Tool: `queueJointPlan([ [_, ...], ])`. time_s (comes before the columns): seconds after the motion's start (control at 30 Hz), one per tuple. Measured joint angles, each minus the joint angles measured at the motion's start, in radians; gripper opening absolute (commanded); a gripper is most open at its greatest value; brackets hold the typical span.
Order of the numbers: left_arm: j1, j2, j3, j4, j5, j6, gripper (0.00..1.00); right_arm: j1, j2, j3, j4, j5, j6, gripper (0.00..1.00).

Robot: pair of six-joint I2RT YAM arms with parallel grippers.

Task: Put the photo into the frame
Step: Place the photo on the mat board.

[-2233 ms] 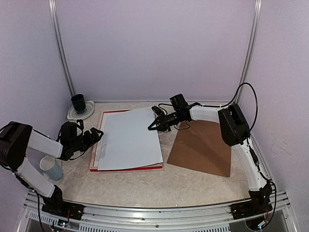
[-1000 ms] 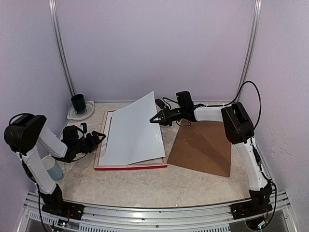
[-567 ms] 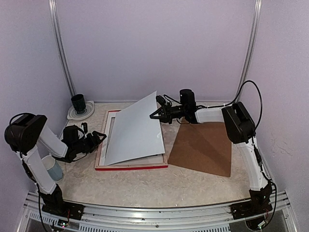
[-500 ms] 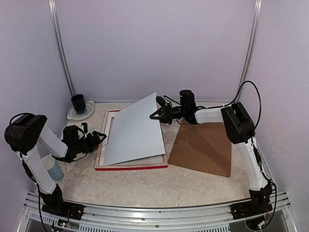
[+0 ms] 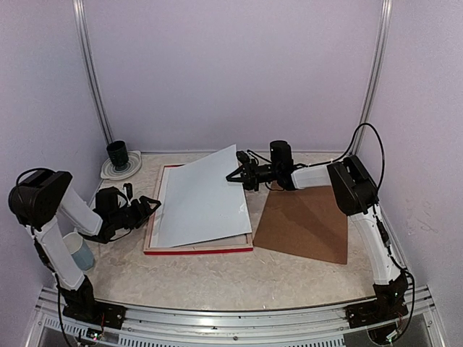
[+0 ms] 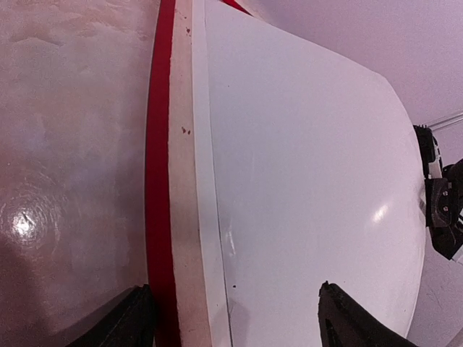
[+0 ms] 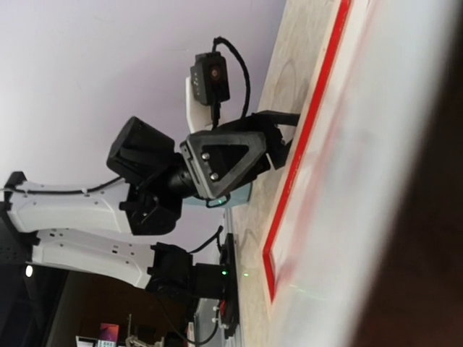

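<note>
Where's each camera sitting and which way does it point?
Top external: high behind the bases, looking down at the frame and white sheet; both arms show.
Left wrist: low at the frame's left edge, facing right across the sheet; own fingertips show.
Right wrist: at the sheet's right edge, facing left toward the left gripper; the blurred sheet shows up close.
Shared: both wrist views show the red frame edge and sheet.
</note>
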Motion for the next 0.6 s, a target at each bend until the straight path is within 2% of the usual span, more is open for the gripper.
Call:
queueJointPlan([
  [0.13,0.0,0.003,0.001,0.003,0.003,-0.001,0.77,-0.001,0.005,-0.001,0.058,0.0,0.057,0.27],
  [0.27,0.0,0.004,0.001,0.005,0.005,-0.003,0.77,0.0,0.005,-0.018,0.174,-0.005,0.142,0.26],
  [0.6,-0.005,0.01,0.002,0.014,0.013,-0.004,0.77,0.01,0.043,-0.027,0.34,-0.011,0.266,0.05],
])
